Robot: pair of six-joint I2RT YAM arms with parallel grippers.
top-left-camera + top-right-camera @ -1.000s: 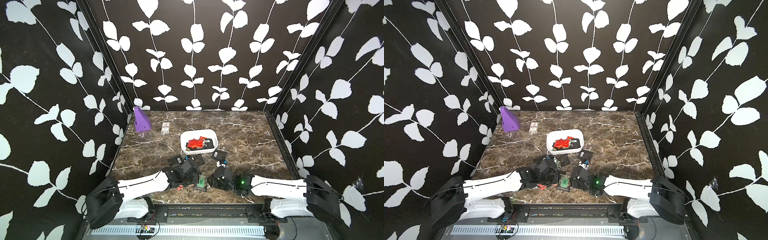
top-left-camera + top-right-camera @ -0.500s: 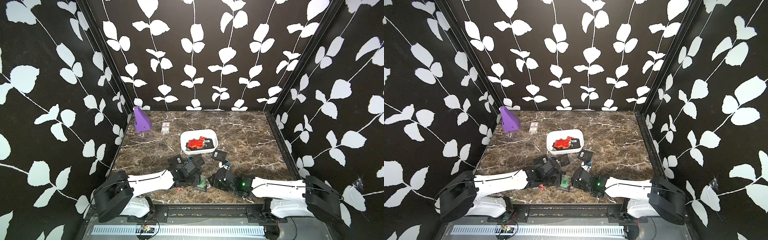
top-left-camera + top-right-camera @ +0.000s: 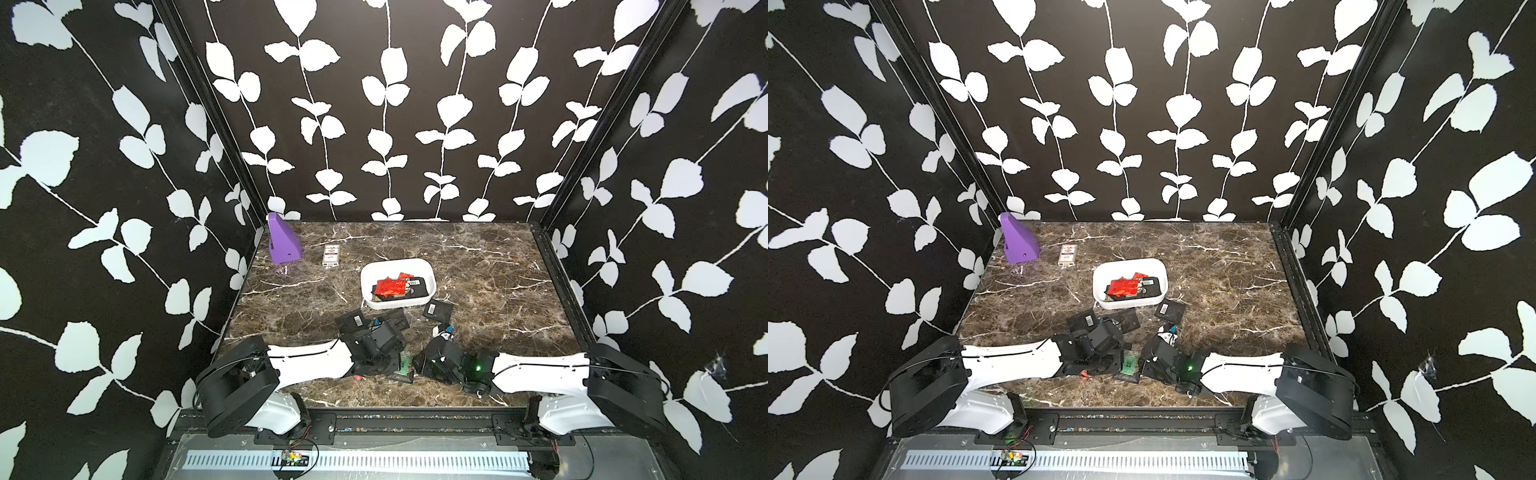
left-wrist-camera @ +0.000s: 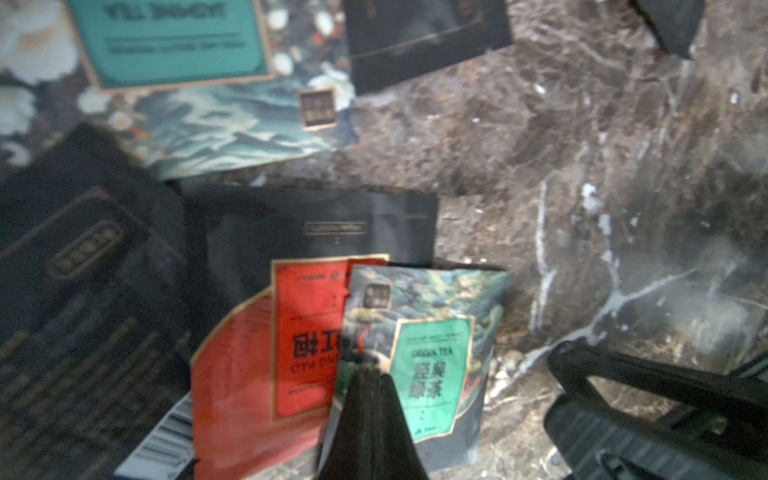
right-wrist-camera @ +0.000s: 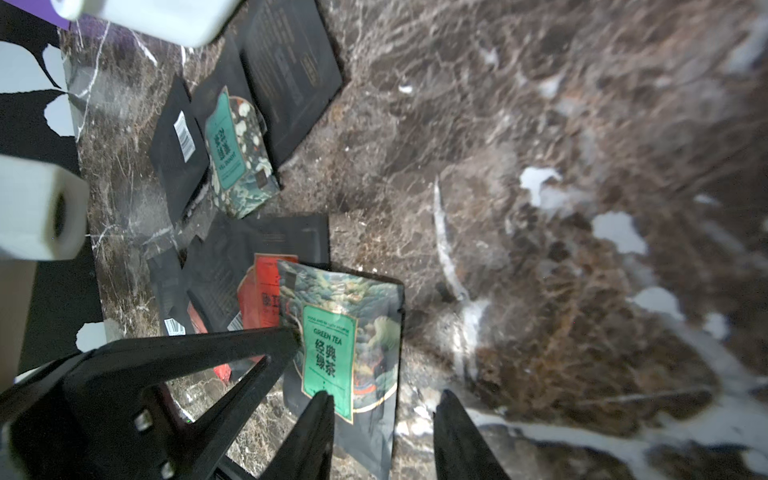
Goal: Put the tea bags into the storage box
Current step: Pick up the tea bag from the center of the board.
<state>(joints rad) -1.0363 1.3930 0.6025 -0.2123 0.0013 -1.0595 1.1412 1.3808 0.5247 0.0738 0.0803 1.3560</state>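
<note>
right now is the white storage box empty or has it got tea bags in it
Not empty. In both top views the storage box holds red sachets and a black sachet with a barcode label.

black walls (image 3: 390, 104) with white leaf vines enclose a brown marble tabletop (image 3: 478, 266).

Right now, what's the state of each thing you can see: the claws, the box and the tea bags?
left claw, shut, tips at the green tea sachet; grip unclear
right claw, open, astride that sachet's edge
storage box, holding red and black sachets
red sachet, flat, partly under the green one
black barcode sachet, on the table beside the box
</note>
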